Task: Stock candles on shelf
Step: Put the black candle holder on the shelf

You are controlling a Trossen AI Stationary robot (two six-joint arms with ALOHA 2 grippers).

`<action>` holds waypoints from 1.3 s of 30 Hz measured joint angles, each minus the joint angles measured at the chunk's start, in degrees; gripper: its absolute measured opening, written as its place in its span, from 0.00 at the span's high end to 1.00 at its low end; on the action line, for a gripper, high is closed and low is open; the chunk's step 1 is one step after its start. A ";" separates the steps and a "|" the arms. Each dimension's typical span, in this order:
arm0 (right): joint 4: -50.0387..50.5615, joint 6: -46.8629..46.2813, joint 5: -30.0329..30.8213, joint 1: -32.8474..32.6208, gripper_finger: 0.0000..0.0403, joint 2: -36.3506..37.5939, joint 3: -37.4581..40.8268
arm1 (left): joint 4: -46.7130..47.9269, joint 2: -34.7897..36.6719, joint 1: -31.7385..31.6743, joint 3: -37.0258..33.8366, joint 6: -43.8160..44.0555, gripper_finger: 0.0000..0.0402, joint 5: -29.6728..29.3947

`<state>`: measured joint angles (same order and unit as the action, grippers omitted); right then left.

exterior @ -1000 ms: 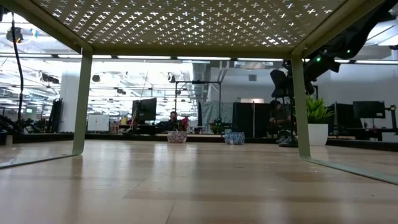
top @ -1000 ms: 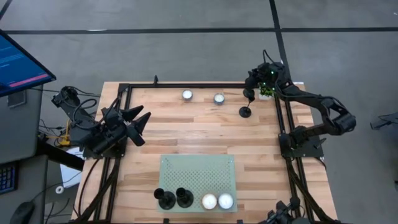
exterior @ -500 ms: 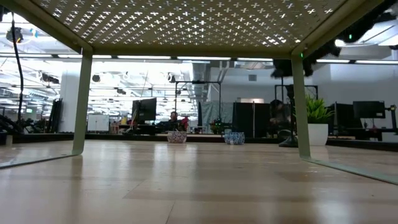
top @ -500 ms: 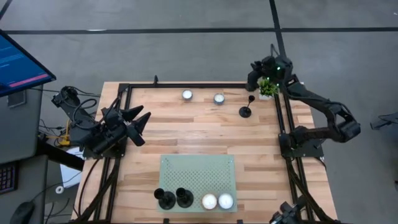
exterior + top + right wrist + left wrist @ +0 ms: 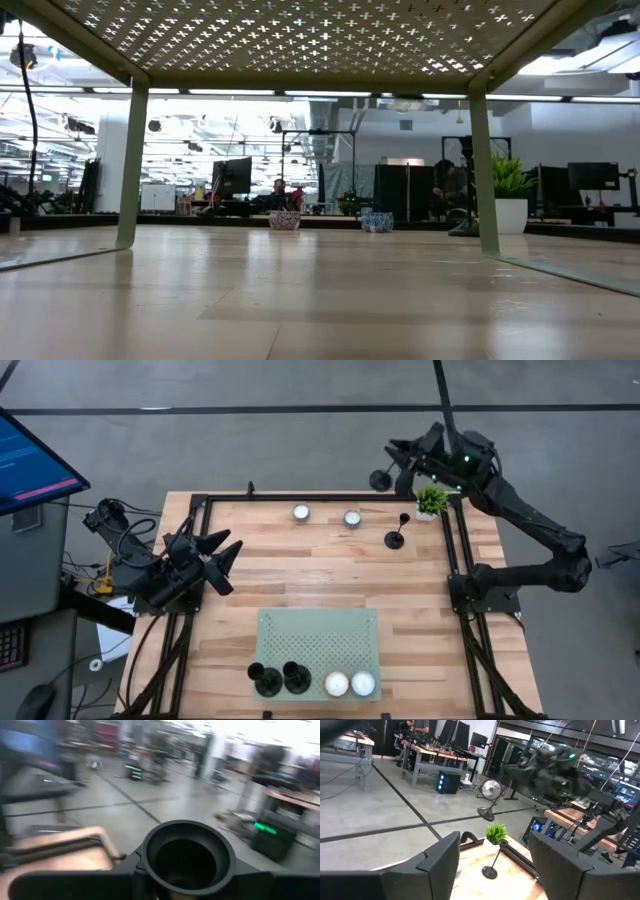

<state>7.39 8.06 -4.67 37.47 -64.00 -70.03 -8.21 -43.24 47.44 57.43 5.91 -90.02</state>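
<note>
The pale green shelf (image 5: 318, 638) stands near the table's front edge. Two white candles (image 5: 336, 683) (image 5: 362, 683) and two black candle holders (image 5: 265, 680) (image 5: 295, 678) sit along its near side. Two more candles (image 5: 301, 513) (image 5: 352, 518) rest on the wooden top at the far side. A third black holder (image 5: 395, 538) stands on its base to their right. My right gripper (image 5: 392, 463) is raised above the far right corner, shut on a fourth black holder (image 5: 378, 480). My left gripper (image 5: 232, 565) waits open at the table's left edge. My right gripper holds the black holder tilted, coming from the table's right. The holder's round cup (image 5: 185, 855) faces back along the fingers and hides where they meet it. The holder is lifted clear, one round end (image 5: 485, 812) hanging lower than the gripper.
A small potted plant (image 5: 431, 500) stands at the far right corner, beside the raised arm. Black frame rails (image 5: 300, 497) run along the far, left and right edges. A monitor (image 5: 30, 460) stands off the table's left side. Bare wood lies between the far candles and the shelf.
My right gripper has risen fast from low over the table beside the plant, swinging toward the far edge and turning to point level toward the left. The standing holder and the candles have stayed put.
</note>
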 joint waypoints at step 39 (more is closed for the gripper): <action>-3.31 -3.42 0.16 -48.25 0.80 -46.95 -38.81 | -0.83 3.99 0.07 4.45 -13.65 0.41 -0.02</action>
<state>4.08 4.64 -4.51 -10.78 -110.95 -108.83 -9.04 -39.25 47.51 61.88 -7.74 -90.04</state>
